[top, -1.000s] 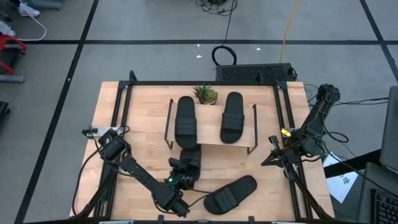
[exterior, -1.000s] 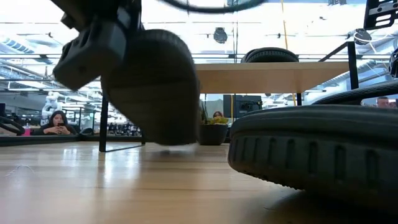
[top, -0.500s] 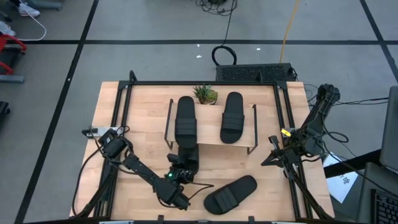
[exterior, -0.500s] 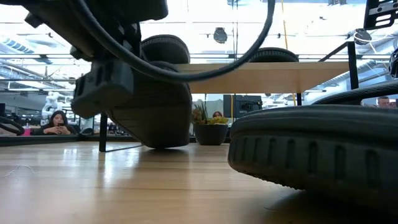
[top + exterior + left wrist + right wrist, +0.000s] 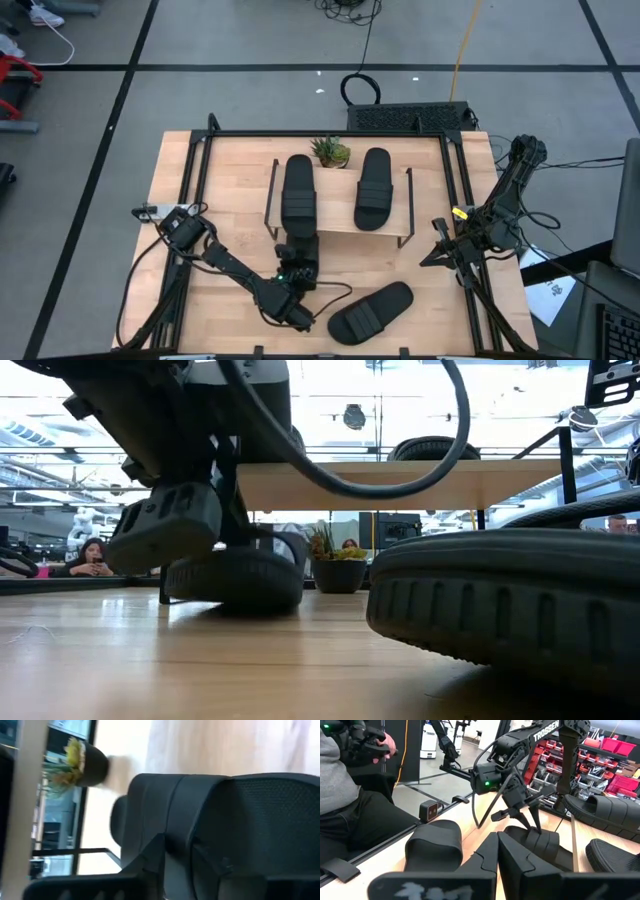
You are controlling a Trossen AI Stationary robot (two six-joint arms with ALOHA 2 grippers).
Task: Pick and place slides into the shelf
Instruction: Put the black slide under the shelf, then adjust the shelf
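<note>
Left end effector point(image 5: 292, 277): letting go of third slide point(image 5: 303, 256), at the shelf's point(image 5: 340, 228) front edge. Two slides point(image 5: 298, 192) shelved on top; I count a fourth point(image 5: 370, 312) loose on table point(image 5: 230, 190). Right end effector point(image 5: 440, 255): together, parked.

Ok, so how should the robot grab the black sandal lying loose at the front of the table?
Probably by its wide strap, coming from straight above. The sandal lies flat, sole down, and the strap arches up off the footbed, which leaves an easy edge to pinch.
</note>
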